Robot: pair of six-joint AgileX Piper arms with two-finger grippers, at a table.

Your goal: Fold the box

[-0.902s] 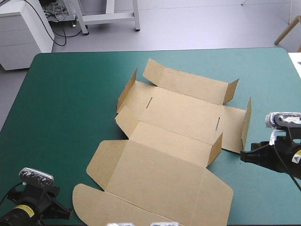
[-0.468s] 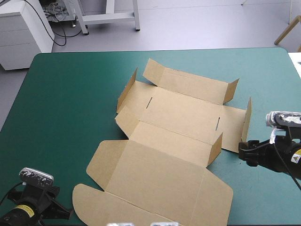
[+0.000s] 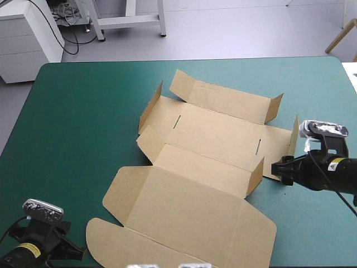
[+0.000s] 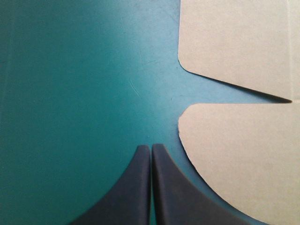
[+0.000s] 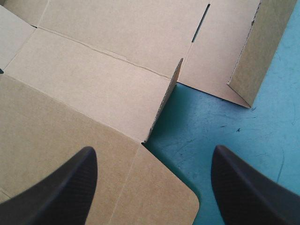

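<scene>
The brown box (image 3: 201, 167) lies unfolded in the middle of the teal-green table, its large lid panel (image 3: 184, 218) flat toward the near edge. Short side flaps stand up around the base, one of them on the right (image 3: 292, 146). My right gripper (image 3: 277, 169) is open and well above the table, just right of the box's right side. In the right wrist view the right gripper (image 5: 153, 150) hovers over the lid's corner, with a raised flap (image 5: 168, 101) ahead of it. My left gripper (image 3: 77, 253) is shut at the near left corner. In the left wrist view the left gripper (image 4: 151, 148) rests beside two rounded lid tabs (image 4: 243, 159).
A white cabinet (image 3: 28, 39) stands on the floor beyond the table's far left corner. The table's right edge (image 3: 350, 78) runs close behind the right arm. Teal-green cover (image 3: 78, 128) lies left of the box.
My right gripper has moved left, closing in on the box's right side near the raised flap. The left arm and the box have stayed still.
</scene>
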